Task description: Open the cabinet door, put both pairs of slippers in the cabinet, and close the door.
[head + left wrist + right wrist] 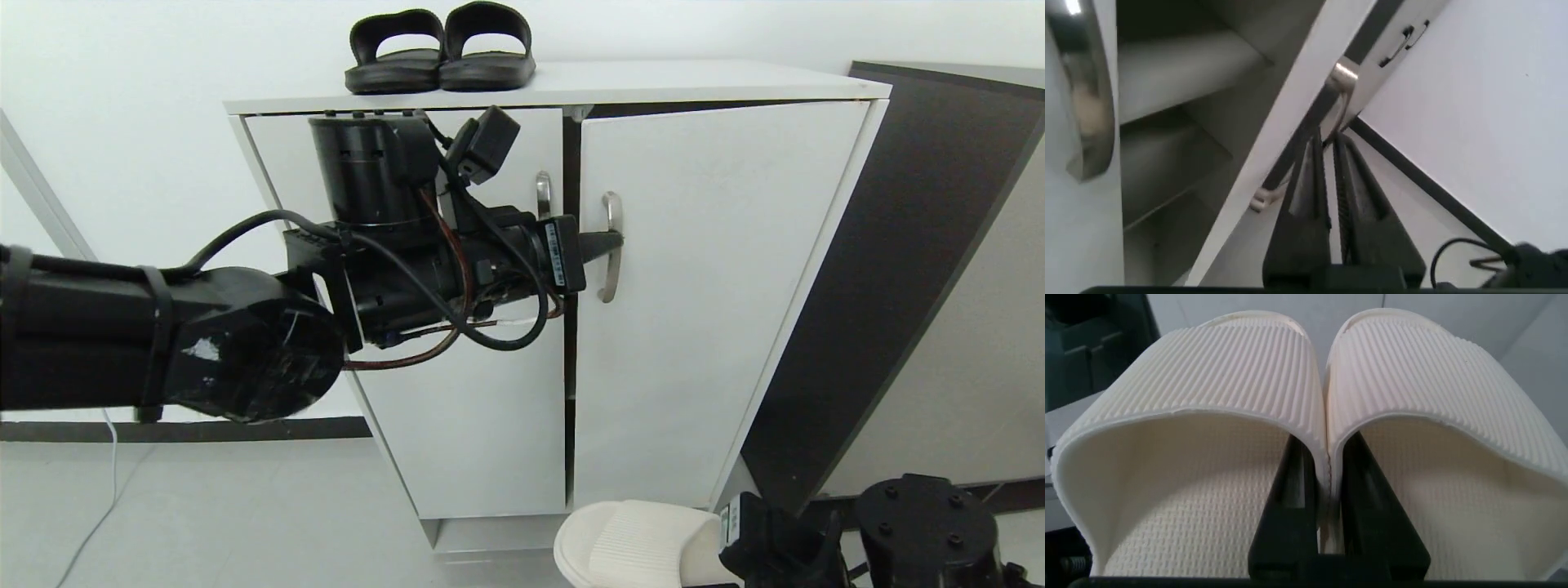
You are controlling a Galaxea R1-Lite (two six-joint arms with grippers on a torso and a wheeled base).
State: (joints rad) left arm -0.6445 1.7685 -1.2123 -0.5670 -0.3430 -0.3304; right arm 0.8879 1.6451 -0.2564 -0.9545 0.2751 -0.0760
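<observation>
Currently, head view: white cabinet point(718, 90) at centre frame, with the black slippers point(441, 53) side by side on its top at upper centre. The left gripper point(608, 242) sits at the chrome handle point(611, 278) of the right-hand door point(718, 286). The dark gap between the two doors is wider toward the top.

The left wrist view adds detail. The fingers of the left gripper point(1329, 140) are drawn together to a thin slit, and the handle point(1343, 77) runs into that slit at the tips, so they look clamped on it. Shelves point(1176, 69) show past the door edge. The other door's handle point(1086, 98) is at far left of that frame.

White slippers point(629, 543) are at bottom centre of the head view, against the right gripper point(739, 535). In the right wrist view, the right gripper point(1327, 449) pinches the two inner edges of the white slippers point(1249, 392) together, ribbed straps uppermost.

Writing: a white label point(558, 251) on the left gripper body; print too small to read.
</observation>
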